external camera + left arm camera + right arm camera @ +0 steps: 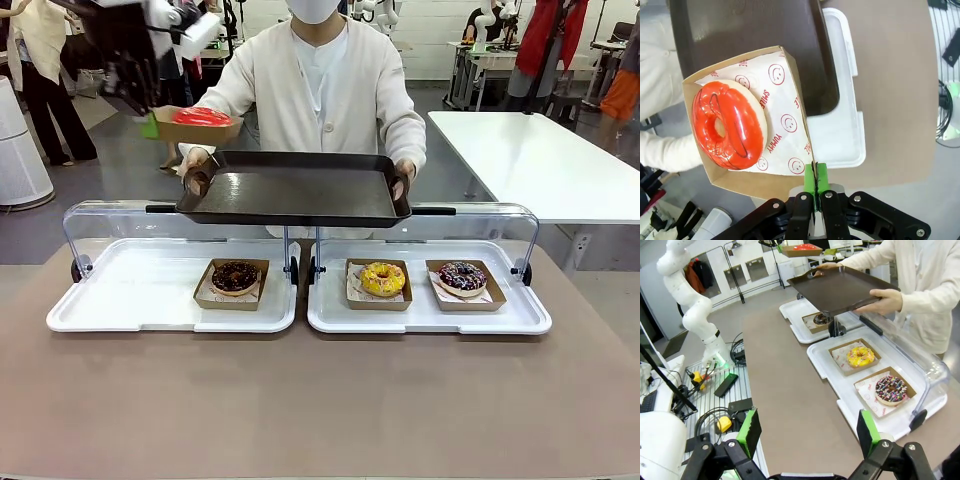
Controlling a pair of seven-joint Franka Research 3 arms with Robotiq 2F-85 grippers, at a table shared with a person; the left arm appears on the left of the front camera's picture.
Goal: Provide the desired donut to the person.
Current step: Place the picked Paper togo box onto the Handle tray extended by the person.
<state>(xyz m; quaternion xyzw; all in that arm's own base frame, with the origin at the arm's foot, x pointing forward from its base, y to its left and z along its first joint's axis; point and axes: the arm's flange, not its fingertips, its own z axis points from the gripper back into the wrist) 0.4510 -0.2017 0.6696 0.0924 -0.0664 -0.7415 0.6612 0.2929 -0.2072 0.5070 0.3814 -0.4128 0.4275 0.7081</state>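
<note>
Left claw (pixel 815 176) grips the cardboard box (pixel 742 186) with the red donut (pixel 730 125) near the person's (pixel 320 95) tray (pixel 295 192); right claw (pixel 810 429) gapes.

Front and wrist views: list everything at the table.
table: 1, brown
white trays: 2, white, side by side on table
lids: 2, clear, open behind white trays
chocolate donut: 1, brown, left white tray
yellow donut: 1, yellow, right white tray
sprinkled donut: 1, multicoloured, right white tray
dark tray: 1, dark brown, held above white trays
carton: 1, brown, airborne by dark tray's corner
red donut: 1, red, in carton
hands: 2, at dark tray's ends
left gripper: 1, black, shut on carton
right gripper: 1, black, open, over table
</note>
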